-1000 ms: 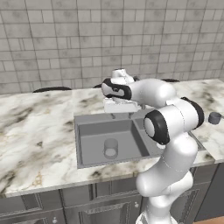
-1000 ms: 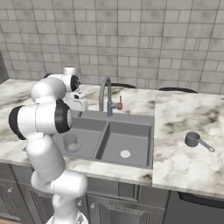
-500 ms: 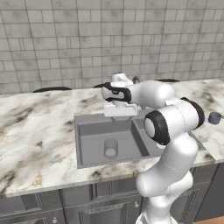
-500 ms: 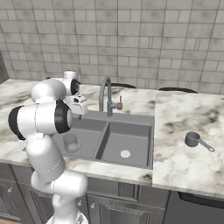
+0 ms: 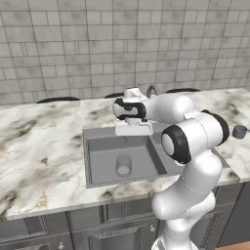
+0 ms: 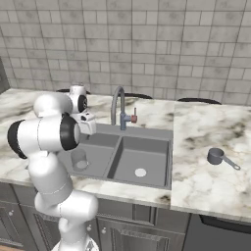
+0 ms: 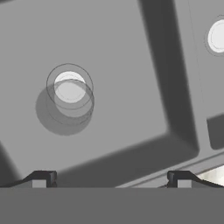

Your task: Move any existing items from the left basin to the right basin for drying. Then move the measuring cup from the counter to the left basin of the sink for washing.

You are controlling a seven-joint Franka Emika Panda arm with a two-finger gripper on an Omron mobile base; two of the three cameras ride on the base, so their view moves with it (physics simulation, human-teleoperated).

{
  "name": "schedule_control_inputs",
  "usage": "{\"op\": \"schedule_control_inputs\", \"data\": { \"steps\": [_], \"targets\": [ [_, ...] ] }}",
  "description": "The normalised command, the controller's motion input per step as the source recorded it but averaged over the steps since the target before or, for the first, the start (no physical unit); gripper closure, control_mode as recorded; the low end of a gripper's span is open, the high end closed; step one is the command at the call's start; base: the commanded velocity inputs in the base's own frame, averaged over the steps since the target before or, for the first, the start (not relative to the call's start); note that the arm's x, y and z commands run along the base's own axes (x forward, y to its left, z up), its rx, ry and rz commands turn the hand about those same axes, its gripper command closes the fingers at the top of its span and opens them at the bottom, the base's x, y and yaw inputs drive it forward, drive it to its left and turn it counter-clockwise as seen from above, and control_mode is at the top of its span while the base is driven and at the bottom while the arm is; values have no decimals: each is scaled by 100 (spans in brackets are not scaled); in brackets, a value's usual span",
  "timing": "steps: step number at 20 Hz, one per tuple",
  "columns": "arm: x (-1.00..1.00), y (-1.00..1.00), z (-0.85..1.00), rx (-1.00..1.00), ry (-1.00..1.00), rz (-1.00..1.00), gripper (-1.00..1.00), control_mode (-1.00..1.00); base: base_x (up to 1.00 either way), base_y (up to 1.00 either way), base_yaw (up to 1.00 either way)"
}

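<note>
1. Arm has barely moved over the last second, so the gripper (image 5: 134, 131) still hangs above the back edge of the left basin (image 5: 102, 161). Jaws spread wide, nothing in them.
2. Tumbler (image 5: 123, 165) stands upright on the basin floor, right over the drain. In the hand view the tumbler (image 7: 70, 96) sits below and off to one side, so looks like it's lining up for the first grab.
3. Right basin (image 6: 147, 162) is bare apart from its drain.
4. Measuring cup (image 6: 216, 156) sits untouched on the counter (image 6: 206, 132), well apart from the sink (image 6: 169, 169).
</note>
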Motion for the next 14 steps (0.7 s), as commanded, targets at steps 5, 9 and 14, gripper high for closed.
{"op": "schedule_control_inputs", "data": {
  "steps": [5, 9, 14],
  "targets": [
    [-7, 8, -21, 0, -1, -2, -100, -100, 0, 0, 0],
    [-3, 5, -18, 0, -2, -2, -100, -100, 0, 0, 0],
    [-7, 2, -16, 0, -4, -2, -100, -100, 0, 0, 0]
  ]
}}
